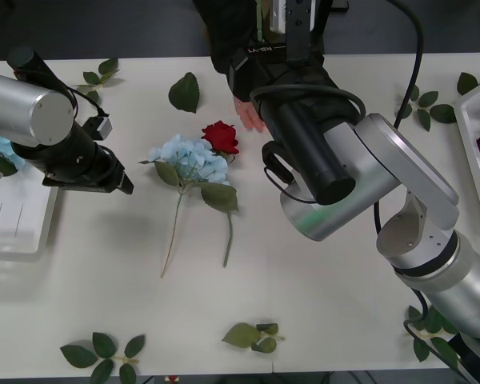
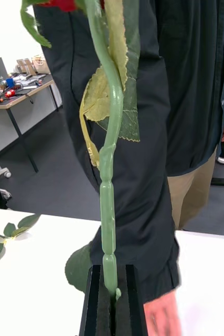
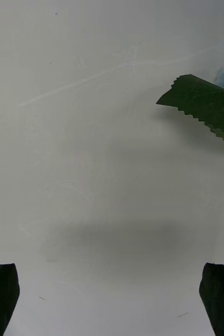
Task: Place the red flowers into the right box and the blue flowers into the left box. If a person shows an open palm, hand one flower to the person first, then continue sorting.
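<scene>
Black fingers point(image 2: 98, 302) of the right gripper point(image 2: 112, 299) pinch the base of a red flower's green stem point(image 2: 110, 173), which rises straight out of the jaws toward twelve o'clock, its red head point(image 2: 64, 4) cut off at the frame's edge. Just beyond stands the person point(image 2: 159, 105) in a dark jacket, a hand point(image 1: 248, 114) resting on the table point(image 1: 320, 304) just beside the right arm. Over at the table's nine o'clock side, the left gripper point(image 3: 112, 299) hovers spread wide and empty above bare tabletop. At its three o'clock lie a blue flower point(image 1: 190, 160) and a second red flower point(image 1: 221, 137), touching. The left box point(image 1: 16, 224) sits at far nine o'clock, seemingly with something pale blue in it; the right box point(image 1: 468, 120) at three o'clock holds something red.
</scene>
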